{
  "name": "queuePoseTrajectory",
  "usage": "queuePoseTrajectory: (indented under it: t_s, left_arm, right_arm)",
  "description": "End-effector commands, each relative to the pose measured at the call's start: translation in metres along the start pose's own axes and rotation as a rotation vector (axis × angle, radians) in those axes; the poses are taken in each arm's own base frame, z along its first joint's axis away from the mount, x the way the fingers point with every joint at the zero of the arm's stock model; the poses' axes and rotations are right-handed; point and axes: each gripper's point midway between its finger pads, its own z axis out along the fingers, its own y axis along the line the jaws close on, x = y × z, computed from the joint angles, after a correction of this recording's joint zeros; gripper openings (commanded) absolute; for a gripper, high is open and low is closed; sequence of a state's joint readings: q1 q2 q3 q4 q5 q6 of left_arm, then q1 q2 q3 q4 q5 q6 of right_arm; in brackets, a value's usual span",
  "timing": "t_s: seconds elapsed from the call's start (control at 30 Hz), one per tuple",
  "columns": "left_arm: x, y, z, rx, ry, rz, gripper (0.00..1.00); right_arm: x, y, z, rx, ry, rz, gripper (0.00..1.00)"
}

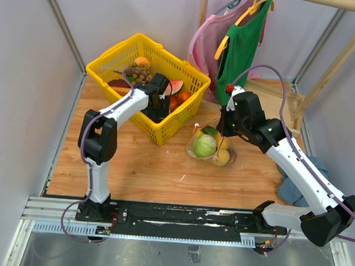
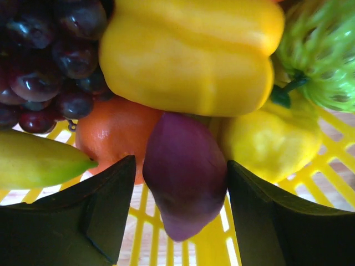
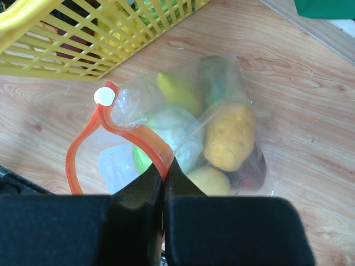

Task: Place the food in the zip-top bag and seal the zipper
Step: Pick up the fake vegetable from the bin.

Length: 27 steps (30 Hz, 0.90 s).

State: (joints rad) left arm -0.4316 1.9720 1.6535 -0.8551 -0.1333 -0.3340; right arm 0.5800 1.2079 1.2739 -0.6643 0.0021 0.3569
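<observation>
One zip-top bag (image 3: 119,160), one yellow basket (image 1: 110,61), two grippers.
Left gripper (image 2: 180,162) gapes around one purple sweet potato (image 2: 186,177) in the basket; right gripper (image 3: 163,177) pinches the zipper (image 3: 141,133) tight, the bag lying on the desk (image 1: 146,167) just beside the basket with at least five foods (image 3: 172,124) inside.

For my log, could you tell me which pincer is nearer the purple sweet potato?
Left. The left pincer straddles the purple sweet potato in the basket; the right pincer is at the zip-top bag, shut on its zipper.

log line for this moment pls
left gripper open around sweet potato in basket | right gripper shut on zipper | bag open, partly filled
</observation>
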Motion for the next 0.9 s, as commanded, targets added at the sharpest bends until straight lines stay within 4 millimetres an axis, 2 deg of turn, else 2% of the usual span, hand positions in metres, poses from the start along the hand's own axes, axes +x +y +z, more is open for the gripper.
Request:
queuePoseTrajectory:
  t_s: [0.0, 0.1, 0.2, 0.37, 0.53, 0.87]
  left_arm:
    - [0.002, 0.0, 0.02, 0.01, 0.011, 0.003, 0.68]
    - [0.006, 0.002, 0.025, 0.0, 0.019, 0.01, 0.63]
    - [0.001, 0.0, 0.021, 0.014, -0.003, 0.009, 0.55]
    - [-0.012, 0.0, 0.005, 0.021, -0.057, 0.009, 0.3]
    - [-0.026, -0.002, -0.028, 0.06, -0.142, -0.002, 0.22]
    - [-0.055, -0.012, -0.112, 0.191, -0.362, -0.032, 0.14]
  right_arm:
    - [-0.006, -0.005, -0.002, 0.014, -0.027, 0.002, 0.01]
    - [-0.005, -0.006, -0.002, 0.016, -0.024, 0.002, 0.01]
    - [-0.006, -0.006, -0.003, 0.016, -0.027, 0.003, 0.01]
    - [-0.007, -0.005, -0.003, 0.013, -0.03, 0.006, 0.01]
    - [-0.009, -0.004, -0.004, 0.008, -0.027, 0.008, 0.01]
    - [-0.008, 0.0, -0.005, -0.006, -0.024, 0.029, 0.01]
